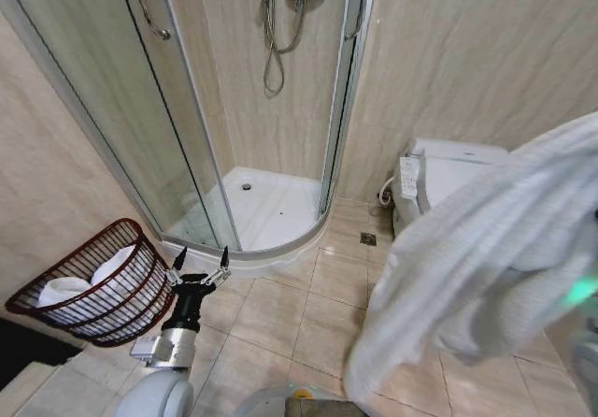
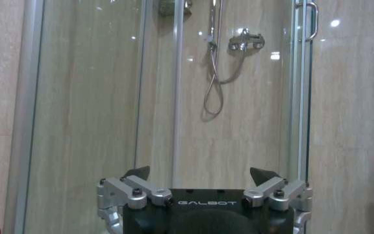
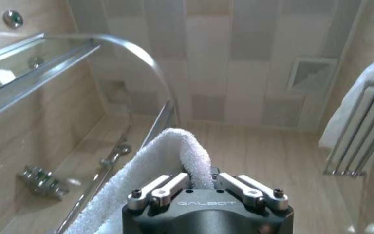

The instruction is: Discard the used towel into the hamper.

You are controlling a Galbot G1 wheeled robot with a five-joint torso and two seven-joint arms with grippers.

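The right gripper [image 3: 198,186] is clamped on a fold of the white towel [image 1: 486,249]: in the right wrist view the two silver fingers [image 3: 158,191] press in from either side on a raised ridge of terry cloth, which stands up between them and falls away down one side of the gripper body. In the head view the towel hangs in a broad drape at about 3 to 4 o'clock, close to the camera, covering the right arm and part of the toilet [image 1: 439,179] behind it. Its lower edge reaches down toward the tiled floor [image 1: 280,323] at roughly 5 o'clock.

The hamper [image 1: 93,286] sits at about 8 o'clock in the head view, a dark red-brown wire basket against the left wall, tilted so its open mouth faces up and toward the room. White cloth [image 1: 112,267] already lies inside it. The towel is well apart from the hamper, on the opposite side of the scene.

The left gripper [image 1: 199,272] is held low at about 7 o'clock, just beside the hamper's right rim, its black-tipped fingers spread apart with nothing between them. The left wrist view shows the same spread fingers [image 2: 137,173] pointed at the shower [image 2: 174,97] glass.

The shower, with its curved glass door and white tray, fills the 12 o'clock area.
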